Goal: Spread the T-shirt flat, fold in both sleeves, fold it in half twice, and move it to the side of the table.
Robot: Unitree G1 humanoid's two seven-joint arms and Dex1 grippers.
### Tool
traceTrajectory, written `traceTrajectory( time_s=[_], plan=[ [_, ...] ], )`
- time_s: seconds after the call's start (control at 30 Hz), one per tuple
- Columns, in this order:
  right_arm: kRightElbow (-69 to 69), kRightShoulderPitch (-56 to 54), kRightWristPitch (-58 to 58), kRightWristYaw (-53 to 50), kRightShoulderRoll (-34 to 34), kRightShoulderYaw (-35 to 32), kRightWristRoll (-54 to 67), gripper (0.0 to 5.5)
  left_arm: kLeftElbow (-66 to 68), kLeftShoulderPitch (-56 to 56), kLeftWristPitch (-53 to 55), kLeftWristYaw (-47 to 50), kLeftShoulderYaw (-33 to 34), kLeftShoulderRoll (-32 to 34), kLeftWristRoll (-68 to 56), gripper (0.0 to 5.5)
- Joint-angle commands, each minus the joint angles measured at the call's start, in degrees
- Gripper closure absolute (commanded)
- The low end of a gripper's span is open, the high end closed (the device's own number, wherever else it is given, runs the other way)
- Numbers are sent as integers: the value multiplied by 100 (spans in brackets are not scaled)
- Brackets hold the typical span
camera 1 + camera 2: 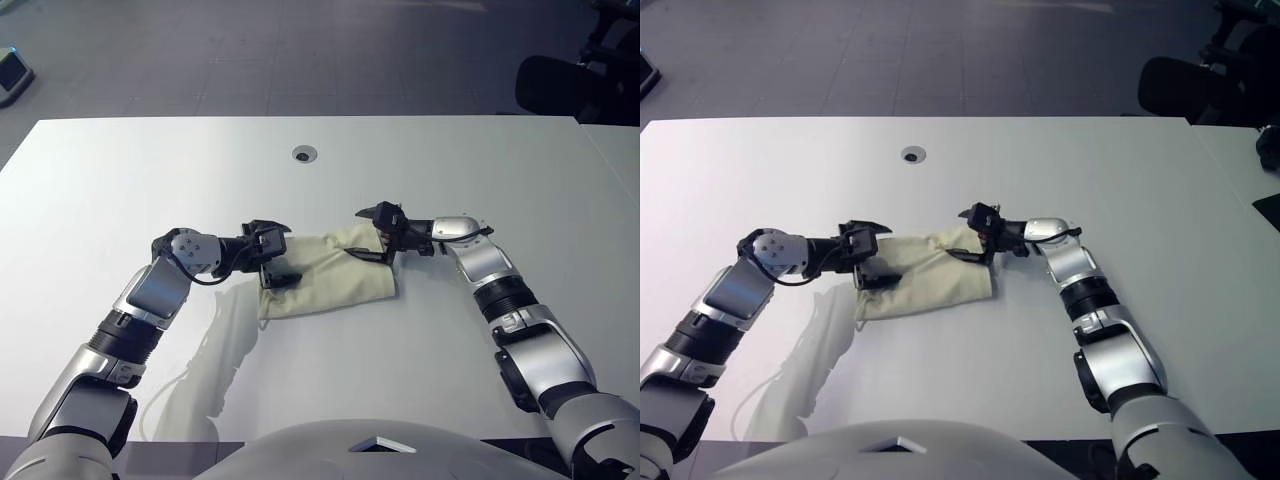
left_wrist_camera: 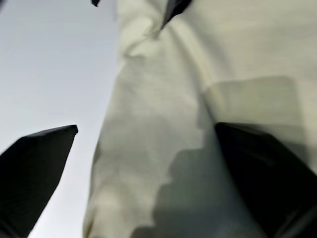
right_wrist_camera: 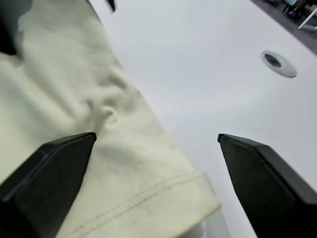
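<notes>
A cream T-shirt (image 1: 330, 275) lies folded into a small rectangle in the middle of the white table (image 1: 120, 190). My left gripper (image 1: 275, 253) is open at the shirt's left edge. In the left wrist view, one of its fingers (image 2: 262, 178) is over the cloth (image 2: 163, 99) and the other is over bare table. My right gripper (image 1: 368, 234) is open at the shirt's far right corner. The right wrist view has the hemmed corner (image 3: 124, 163) between its spread fingers (image 3: 267, 183). Neither gripper holds the cloth.
A round cable hole (image 1: 304, 153) sits in the table beyond the shirt. A dark chair (image 1: 570, 90) stands off the back right corner. A small device (image 1: 12, 75) rests on the floor at the far left. Bare table surrounds the shirt on all sides.
</notes>
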Motion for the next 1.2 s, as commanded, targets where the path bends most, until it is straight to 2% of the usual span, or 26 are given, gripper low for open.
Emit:
traceTrajectory(
  time_s=[0.03, 0.07, 0.2, 0.37, 0.47, 0.6, 0.8, 0.87, 1.0, 1.1, 1.2],
  plan=[
    [697, 272, -310, -164, -352, 201, -596, 26, 475, 258, -287, -127, -194, 233, 469, 10],
    [725, 316, -374, -172, -398, 203, -604, 11, 572, 224, -376, -92, -184, 233, 522, 10],
    [28, 778, -337, 26, -700, 175, -448, 11, 880, -88, -501, 45, -105, 53, 547, 10],
    [-3083, 2190, 714, 964, -1682, 348, 116, 11, 1963, -1095, -1115, 134, -359, -354, 927, 10],
    [-4436, 2541, 1401, 1154, -1902, 523, 356, 11, 2741, -1799, -1740, 191, -589, -720, 1204, 10],
    [-5084, 2245, 2033, 917, -1712, 395, 479, 11, 3655, -2699, -2631, 209, -609, -936, 1436, 10],
    [-5652, 1377, 3261, 486, -1381, -438, 1246, 11, 3692, -3248, -2491, -332, 303, -735, 580, 10],
    [-5753, 1117, 3736, 58, -1049, -739, 1564, 11, 3482, -3249, -2316, -385, 525, -573, 451, 10],
    [-5156, 896, 4382, -880, 90, -1036, 2140, 11, 3287, -3152, -1841, 139, 999, -434, 405, 10],
    [-4465, 950, 4201, -1008, 587, -887, 2191, 11, 2934, -2833, -1434, 394, 1215, -532, 293, 10],
    [-3884, 1011, 3680, -910, 773, -473, 1867, 11, 2659, -2592, -1123, 647, 1377, -574, 255, 10]
  ],
)
